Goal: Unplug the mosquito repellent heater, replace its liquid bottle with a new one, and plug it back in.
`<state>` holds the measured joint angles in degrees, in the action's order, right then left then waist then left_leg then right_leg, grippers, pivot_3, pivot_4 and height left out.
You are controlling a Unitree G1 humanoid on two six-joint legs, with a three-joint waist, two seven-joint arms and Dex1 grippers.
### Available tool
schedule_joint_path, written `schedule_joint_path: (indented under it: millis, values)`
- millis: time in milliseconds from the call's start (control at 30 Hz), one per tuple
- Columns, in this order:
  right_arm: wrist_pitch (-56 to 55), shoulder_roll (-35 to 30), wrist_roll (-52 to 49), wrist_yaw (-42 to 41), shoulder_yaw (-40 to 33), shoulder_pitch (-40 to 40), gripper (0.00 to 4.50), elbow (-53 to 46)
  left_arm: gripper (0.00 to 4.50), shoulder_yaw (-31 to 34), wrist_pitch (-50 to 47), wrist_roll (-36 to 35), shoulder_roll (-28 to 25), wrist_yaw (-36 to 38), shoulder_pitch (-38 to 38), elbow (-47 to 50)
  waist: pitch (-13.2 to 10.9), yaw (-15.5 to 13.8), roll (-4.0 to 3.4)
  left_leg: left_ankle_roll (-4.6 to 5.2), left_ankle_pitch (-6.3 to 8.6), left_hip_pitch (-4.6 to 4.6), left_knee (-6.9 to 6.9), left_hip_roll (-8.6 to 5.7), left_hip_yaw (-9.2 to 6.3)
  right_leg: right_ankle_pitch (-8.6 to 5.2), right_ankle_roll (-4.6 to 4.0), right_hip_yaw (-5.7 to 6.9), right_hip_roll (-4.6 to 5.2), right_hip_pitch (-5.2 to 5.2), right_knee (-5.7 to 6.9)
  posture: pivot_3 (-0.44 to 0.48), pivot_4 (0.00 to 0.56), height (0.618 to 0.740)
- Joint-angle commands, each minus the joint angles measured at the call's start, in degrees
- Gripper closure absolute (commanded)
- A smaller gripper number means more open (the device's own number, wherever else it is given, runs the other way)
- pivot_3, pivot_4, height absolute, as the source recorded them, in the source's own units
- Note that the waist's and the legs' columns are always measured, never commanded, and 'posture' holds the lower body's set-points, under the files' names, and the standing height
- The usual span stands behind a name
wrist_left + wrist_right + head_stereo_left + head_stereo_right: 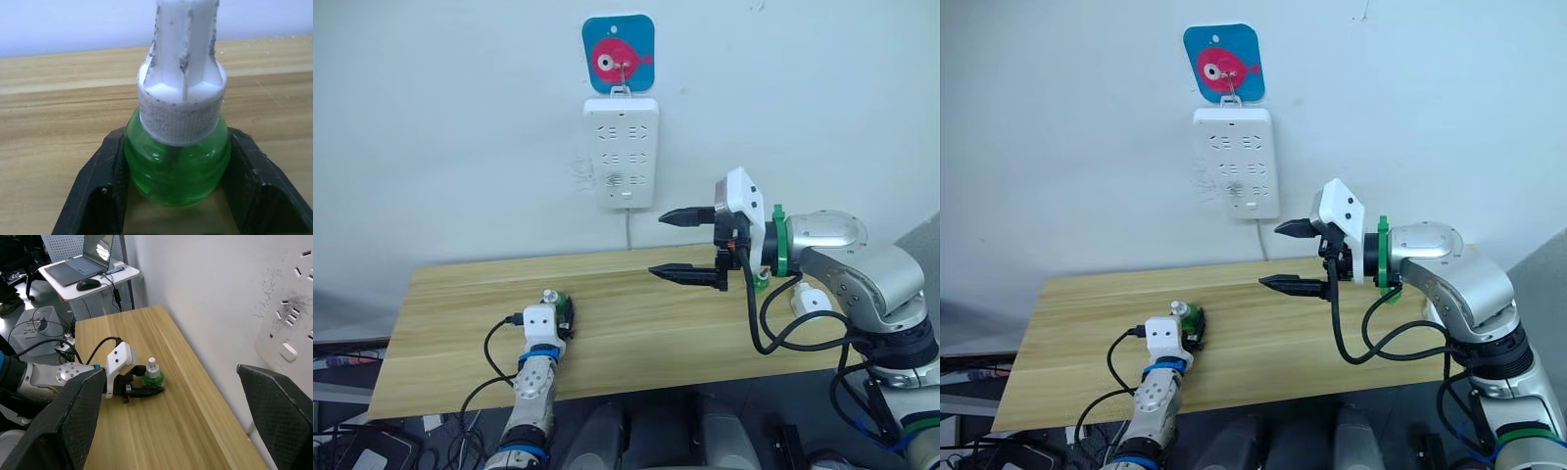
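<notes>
A: Status of left gripper?

B: Clamped on the bottle, one finger to each side of the green belly. Holding it upright on the table, white cap up, at the near left.

A: And of right gripper?

B: Spread wide, gripping nothing. Hanging above the table's far right, fingers pointing left, just right of and below the strip on the wall. Nothing plugged into that strip.

A: Location of the heater?

B: Probably the small white unit on the table's right edge, half hidden behind the right forearm. Can't make out prongs or face, so can't give its long axis.

A: Bearing from the grippers?

B: Right of and below the right fingertips, back toward that arm's elbow, so behind the way the fingers point. Well apart from the left gripper, across the whole table. Right arm far nearer.

A: Implication for the next move?

B: Likely calls for carrying the bottle right to meet the right gripper over the middle of the table, then bringing unit and upright bottle together.
</notes>
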<state>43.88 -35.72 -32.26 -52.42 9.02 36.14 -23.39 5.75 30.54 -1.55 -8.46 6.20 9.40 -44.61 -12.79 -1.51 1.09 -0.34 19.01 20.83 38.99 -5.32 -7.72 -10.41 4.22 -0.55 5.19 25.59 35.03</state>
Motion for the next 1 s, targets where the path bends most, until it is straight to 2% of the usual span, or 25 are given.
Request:
schedule_joint_path:
  millis: [33,133,200,300,467,633,800,900,1000]
  values:
    - [-3.0,-1.3,0.7,0.0,-2.4,-3.9,0.0,-2.0,2.28,-7.3,-4.3,1.0,-3.6,13.2,-0.2,12.2,-0.1,-0.3,0.0,0.0,0.0,0.05,0.0,-0.02,-0.05,0.0,0.0,0.07,-0.01,0.01,0.0,0.097,0.27,0.74]
    - [-5.3,-1.1,2.1,0.9,-2.1,-7.6,0.0,-3.1,2.28,-13.4,-11.9,-3.1,-8.5,28.8,0.3,23.2,-0.1,-0.3,0.01,0.0,0.0,0.11,0.02,-0.05,-0.03,0.0,0.0,0.09,-0.01,0.03,0.01,0.097,0.26,0.74]
    - [-5.9,-0.2,2.7,1.7,-1.7,-8.7,0.0,-3.1,2.28,-15.6,-16.7,-5.4,-10.7,35.2,1.4,28.1,-0.1,0.0,0.0,0.0,0.0,0.08,0.02,-0.04,-0.02,0.0,0.0,0.05,-0.01,0.03,0.03,0.093,0.253,0.74]
    - [-7.6,1.6,4.9,4.0,-0.1,-11.3,0.0,-2.8,2.28,-18.8,-26.4,-10.3,-12.4,45.1,7.1,34.2,-0.1,0.2,-0.02,-0.02,-0.01,0.05,0.01,0.03,-0.01,0.0,0.0,0.03,-0.04,0.04,0.03,0.07,0.241,0.74]
    - [-9.0,3.9,7.7,7.3,1.3,-14.3,0.0,-2.9,2.28,-20.4,-33.8,-13.9,-12.7,53.3,13.4,37.1,-0.1,0.4,-0.03,-0.05,-0.03,0.08,0.01,-0.01,0.05,0.0,0.0,-0.01,-0.13,0.1,0.03,0.026,0.22,0.74]
    - [-9.4,7.0,9.3,11.2,1.8,-16.0,0.0,-3.5,2.28,-20.1,-34.0,-14.1,-12.5,58.2,19.1,32.9,-0.1,0.8,-0.03,-0.08,-0.05,0.08,0.02,0.01,0.1,0.01,-0.01,0.01,-0.12,0.16,0.04,-0.028,0.205,0.74]
    - [-8.7,10.0,9.4,13.7,1.8,-16.1,0.0,-3.2,2.28,-20.0,-32.7,-13.4,-12.4,60.8,22.1,29.5,-0.1,1.5,-0.03,-0.09,-0.05,0.08,0.02,-0.01,0.12,0.01,-0.01,-0.01,-0.12,0.16,0.04,-0.04,0.196,0.74]
    - [-8.9,10.6,9.6,14.0,1.9,-15.9,0.62,-2.6,2.28,-19.9,-31.7,-13.0,-12.3,61.4,22.5,28.5,-0.1,1.7,-0.04,-0.09,-0.05,0.09,0.02,-0.02,0.13,0.01,-0.01,-0.01,-0.12,0.18,0.03,-0.038,0.192,0.74]
    - [-10.3,10.4,10.0,13.0,2.2,-15.8,1.73,-1.8,2.28,-19.8,-31.5,-12.7,-12.1,61.3,22.2,28.6,-0.1,1.8,-0.04,-0.09,-0.05,0.09,0.02,0.0,0.13,0.01,-0.01,-0.01,-0.13,0.19,0.05,-0.036,0.189,0.74]
